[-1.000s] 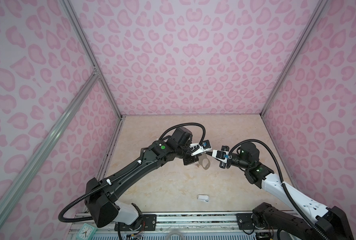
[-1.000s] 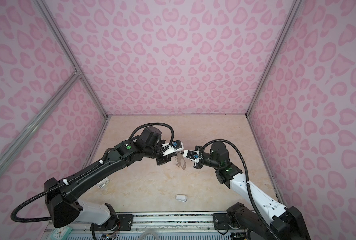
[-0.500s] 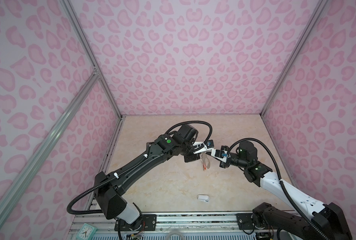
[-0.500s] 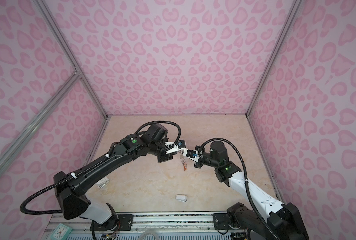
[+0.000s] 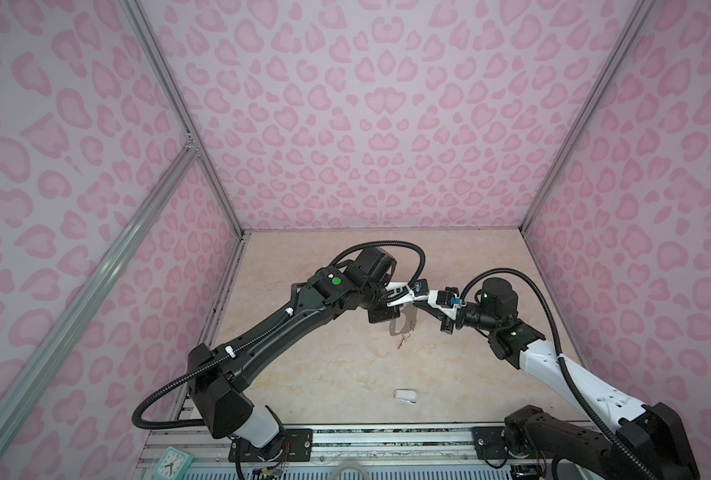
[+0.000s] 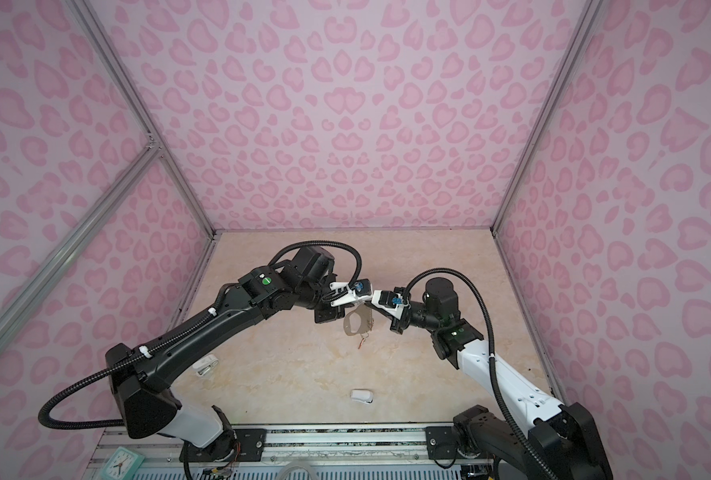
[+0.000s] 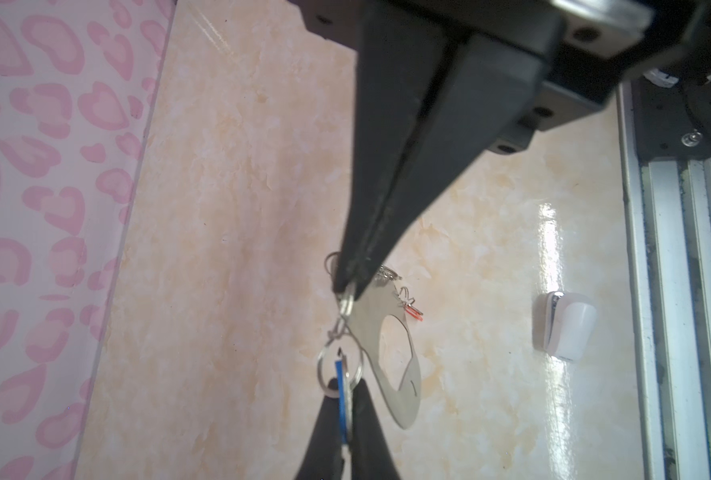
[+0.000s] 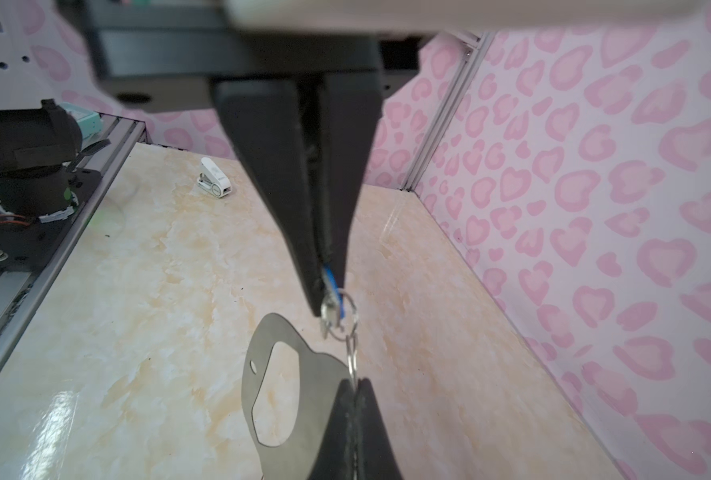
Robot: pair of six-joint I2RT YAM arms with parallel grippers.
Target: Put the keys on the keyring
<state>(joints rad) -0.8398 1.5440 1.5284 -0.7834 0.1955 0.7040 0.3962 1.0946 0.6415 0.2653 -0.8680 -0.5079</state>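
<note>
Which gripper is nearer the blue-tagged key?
Left. The left gripper is clamped on the blue-tagged key; the right gripper pinches a wire ring of the keyring just beside it.

Walls (image 5: 366,124) papered in pale lilac with pink heart-shaped blotches are enclosing the cell beyond and to either side of the left gripper (image 7: 347,286) and the right gripper (image 8: 324,299). Aluminium posts (image 5: 555,166) are running up the corners, and one rail (image 5: 96,274) is slanting across the wall on the left gripper's side. A glossy beige marble-patterned floor (image 5: 345,374) is lying below both grippers and catching a bright streak of light (image 7: 551,249), while a ribbed aluminium base (image 5: 387,440), carrying a small teal clock (image 5: 171,461), is bordering it on the grippers' near side.
</note>
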